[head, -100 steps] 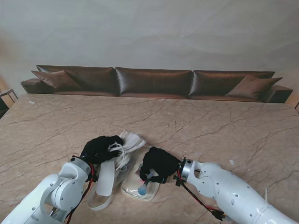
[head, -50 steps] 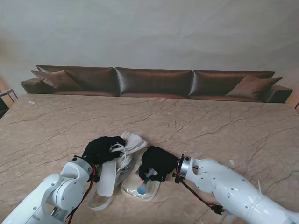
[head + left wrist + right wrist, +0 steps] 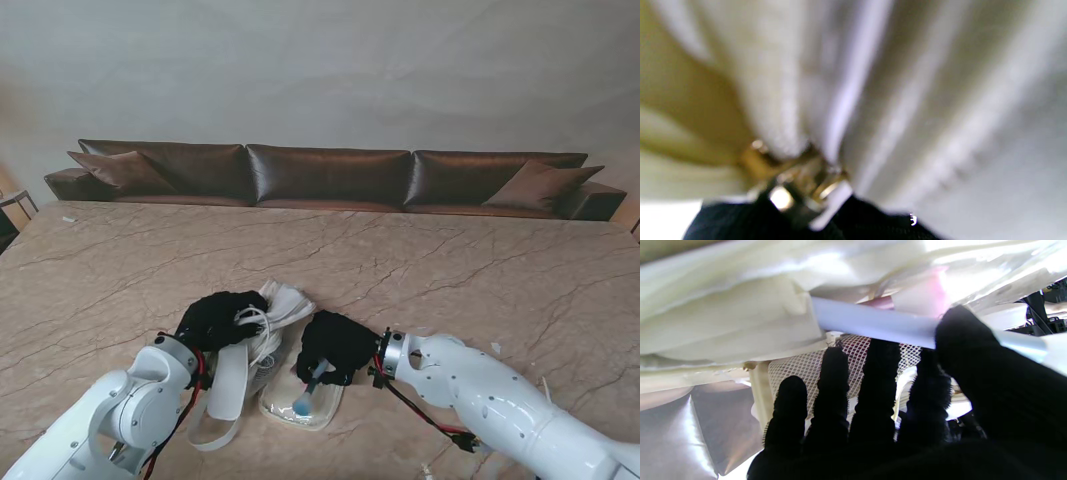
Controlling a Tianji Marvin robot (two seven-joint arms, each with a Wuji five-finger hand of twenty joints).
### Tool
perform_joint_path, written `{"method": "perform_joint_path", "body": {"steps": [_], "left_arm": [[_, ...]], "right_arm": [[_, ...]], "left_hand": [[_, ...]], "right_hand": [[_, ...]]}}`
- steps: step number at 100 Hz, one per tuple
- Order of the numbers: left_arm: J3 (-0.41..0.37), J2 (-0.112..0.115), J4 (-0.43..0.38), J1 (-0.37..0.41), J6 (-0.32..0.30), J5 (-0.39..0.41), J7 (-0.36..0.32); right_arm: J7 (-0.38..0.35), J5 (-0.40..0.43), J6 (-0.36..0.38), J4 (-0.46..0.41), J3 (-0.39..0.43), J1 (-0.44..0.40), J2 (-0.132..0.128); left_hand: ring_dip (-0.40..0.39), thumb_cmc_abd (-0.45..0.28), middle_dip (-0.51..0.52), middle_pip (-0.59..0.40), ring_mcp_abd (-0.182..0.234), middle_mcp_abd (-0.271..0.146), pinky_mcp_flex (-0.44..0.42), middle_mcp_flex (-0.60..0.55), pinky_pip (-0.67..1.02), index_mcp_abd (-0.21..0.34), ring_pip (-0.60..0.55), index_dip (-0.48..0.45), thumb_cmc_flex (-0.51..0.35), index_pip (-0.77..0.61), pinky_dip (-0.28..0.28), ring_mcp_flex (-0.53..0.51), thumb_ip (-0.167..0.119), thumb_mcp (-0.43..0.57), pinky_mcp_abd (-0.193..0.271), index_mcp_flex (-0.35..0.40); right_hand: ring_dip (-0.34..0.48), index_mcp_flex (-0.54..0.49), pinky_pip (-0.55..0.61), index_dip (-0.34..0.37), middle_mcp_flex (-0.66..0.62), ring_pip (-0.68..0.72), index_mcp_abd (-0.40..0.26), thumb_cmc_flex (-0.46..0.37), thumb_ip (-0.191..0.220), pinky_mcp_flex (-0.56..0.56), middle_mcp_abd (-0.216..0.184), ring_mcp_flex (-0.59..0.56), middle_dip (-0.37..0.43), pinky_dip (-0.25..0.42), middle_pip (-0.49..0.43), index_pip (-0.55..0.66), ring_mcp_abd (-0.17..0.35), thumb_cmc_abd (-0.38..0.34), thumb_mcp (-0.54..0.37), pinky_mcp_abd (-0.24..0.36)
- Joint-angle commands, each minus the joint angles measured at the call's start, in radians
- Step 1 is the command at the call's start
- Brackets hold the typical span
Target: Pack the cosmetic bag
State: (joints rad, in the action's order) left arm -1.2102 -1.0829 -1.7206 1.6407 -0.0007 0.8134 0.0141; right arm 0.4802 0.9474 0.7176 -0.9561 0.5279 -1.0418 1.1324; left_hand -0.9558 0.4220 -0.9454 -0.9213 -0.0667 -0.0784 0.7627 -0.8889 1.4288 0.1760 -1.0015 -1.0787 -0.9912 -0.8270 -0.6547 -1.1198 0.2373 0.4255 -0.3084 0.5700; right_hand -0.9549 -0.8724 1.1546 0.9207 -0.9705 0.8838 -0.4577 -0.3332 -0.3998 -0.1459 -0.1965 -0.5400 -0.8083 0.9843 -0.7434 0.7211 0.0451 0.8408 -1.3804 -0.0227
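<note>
Here my right hand is pinched on a pale blue makeup brush, thumb on one side and the other fingers spread along the opposite side, over the white mesh lining inside the cosmetics bag. The brush slants out of my hand toward me, its blue end resting over the open, clear-sided part of the bag. In the right wrist view something pink lies inside, just past the brush (too washed out to name).

My left hand is closed on the bag's white folded fabric, gripping it at the left edge of the opening; the fabric fans out beyond my knuckles. The left wrist view is mostly blurred cream cloth, with a gold zipper pull right at my black-gloved fingertips. A white strap or flap trails toward me from under that hand.

The bag lies on the marble table, near my edge, between my two hands. A brown sofa runs along the far side.
</note>
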Motion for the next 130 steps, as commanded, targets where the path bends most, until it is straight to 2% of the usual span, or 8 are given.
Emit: {"method": "perform_joint_path", "body": {"steps": [1, 19, 30, 44, 52, 76, 110, 130], "left_arm": [[-0.001, -0.002, -0.002, 0.006, -0.002, -0.002, -0.003], [0.001, -0.003, -0.003, 0.007, -0.004, -0.002, 0.002], [0.004, -0.004, 0.001, 0.007, -0.003, -0.005, 0.007], [0.005, -0.004, 0.001, 0.009, -0.004, -0.008, 0.01], [0.005, -0.005, 0.002, 0.009, -0.005, -0.009, 0.013], [0.006, -0.005, 0.009, 0.013, -0.014, -0.011, 0.018], [0.005, -0.005, 0.013, 0.012, -0.015, -0.014, 0.016], [0.007, -0.006, 0.011, 0.014, -0.015, -0.017, 0.023]], "right_arm": [[-0.01, 0.011, -0.01, -0.024, 0.012, -0.006, -0.014], [-0.021, 0.049, -0.074, -0.053, 0.003, 0.0, -0.036], [0.034, 0.095, -0.163, -0.06, -0.051, 0.021, -0.047], [0.073, 0.083, -0.208, -0.029, -0.086, 0.033, -0.034], [0.102, 0.082, -0.24, -0.014, -0.102, 0.039, -0.029], [0.145, 0.132, -0.297, -0.031, -0.108, 0.041, -0.05], [0.143, 0.198, -0.453, -0.101, -0.079, 0.012, -0.073], [0.107, 0.2, -0.488, -0.115, -0.088, 0.012, -0.074]], "left_hand": [[-0.015, -0.175, -0.008, -0.007, 0.012, -0.189, -0.006, -0.003, 0.004, 0.122, -0.003, -0.058, -0.165, -0.311, -0.017, 0.004, -0.068, 0.099, -0.017, 0.11], [-0.015, -0.175, -0.008, -0.006, 0.012, -0.19, -0.007, -0.003, 0.004, 0.122, -0.003, -0.058, -0.164, -0.31, -0.017, 0.005, -0.068, 0.099, -0.017, 0.109], [-0.015, -0.174, -0.007, -0.006, 0.011, -0.191, -0.008, -0.003, 0.004, 0.122, -0.003, -0.058, -0.165, -0.31, -0.017, 0.004, -0.068, 0.099, -0.016, 0.11], [-0.015, -0.174, -0.007, -0.006, 0.011, -0.19, -0.008, -0.004, 0.005, 0.123, -0.003, -0.057, -0.164, -0.31, -0.018, 0.004, -0.068, 0.1, -0.016, 0.11], [-0.015, -0.173, -0.008, -0.006, 0.011, -0.191, -0.008, -0.004, 0.005, 0.123, -0.003, -0.057, -0.165, -0.31, -0.018, 0.004, -0.068, 0.1, -0.017, 0.11], [-0.015, -0.174, -0.008, -0.007, 0.01, -0.189, -0.008, -0.004, 0.005, 0.121, -0.004, -0.057, -0.164, -0.31, -0.018, 0.005, -0.068, 0.101, -0.017, 0.109], [-0.015, -0.174, -0.009, -0.007, 0.011, -0.19, -0.009, -0.004, 0.005, 0.123, -0.004, -0.058, -0.163, -0.31, -0.018, 0.005, -0.068, 0.1, -0.016, 0.109], [-0.015, -0.173, -0.01, -0.007, 0.011, -0.19, -0.009, -0.004, 0.007, 0.122, -0.005, -0.057, -0.163, -0.31, -0.019, 0.004, -0.068, 0.1, -0.014, 0.109]], "right_hand": [[-0.001, -0.089, 0.0, 0.046, 0.0, 0.007, -0.125, -0.112, 0.049, 0.011, -0.018, 0.008, -0.01, 0.015, -0.014, 0.162, 0.015, -0.124, -0.049, 0.008], [-0.002, -0.096, -0.004, 0.033, -0.01, 0.008, -0.107, -0.116, 0.053, 0.013, -0.004, -0.005, -0.009, 0.013, -0.018, 0.164, -0.004, -0.105, -0.061, -0.003], [-0.003, -0.111, -0.002, -0.02, -0.038, 0.004, -0.105, -0.095, 0.06, -0.002, -0.005, -0.036, 0.007, 0.014, -0.016, 0.168, -0.008, -0.071, -0.093, -0.01], [-0.01, -0.096, -0.01, -0.21, -0.048, -0.002, -0.07, -0.094, 0.074, 0.01, 0.007, -0.033, 0.014, 0.012, -0.014, 0.238, -0.019, -0.049, -0.09, -0.014], [-0.01, -0.09, -0.012, -0.282, -0.048, -0.001, -0.065, -0.087, 0.079, 0.012, 0.006, -0.031, 0.018, 0.013, -0.014, 0.257, -0.018, -0.044, -0.085, -0.016], [-0.002, -0.081, -0.027, -0.498, 0.045, -0.011, -0.057, -0.045, 0.091, 0.032, 0.005, 0.057, 0.025, 0.008, 0.002, 0.273, -0.006, -0.051, -0.031, -0.003], [0.006, -0.079, -0.028, -0.542, 0.155, -0.017, -0.105, -0.027, 0.083, 0.049, 0.014, 0.127, 0.069, 0.012, 0.01, 0.276, -0.005, -0.036, 0.005, 0.002], [0.017, -0.044, -0.039, -0.573, 0.187, -0.027, -0.08, 0.013, 0.041, 0.061, 0.019, 0.146, 0.122, 0.012, 0.008, 0.27, -0.009, 0.025, 0.062, -0.001]]}}
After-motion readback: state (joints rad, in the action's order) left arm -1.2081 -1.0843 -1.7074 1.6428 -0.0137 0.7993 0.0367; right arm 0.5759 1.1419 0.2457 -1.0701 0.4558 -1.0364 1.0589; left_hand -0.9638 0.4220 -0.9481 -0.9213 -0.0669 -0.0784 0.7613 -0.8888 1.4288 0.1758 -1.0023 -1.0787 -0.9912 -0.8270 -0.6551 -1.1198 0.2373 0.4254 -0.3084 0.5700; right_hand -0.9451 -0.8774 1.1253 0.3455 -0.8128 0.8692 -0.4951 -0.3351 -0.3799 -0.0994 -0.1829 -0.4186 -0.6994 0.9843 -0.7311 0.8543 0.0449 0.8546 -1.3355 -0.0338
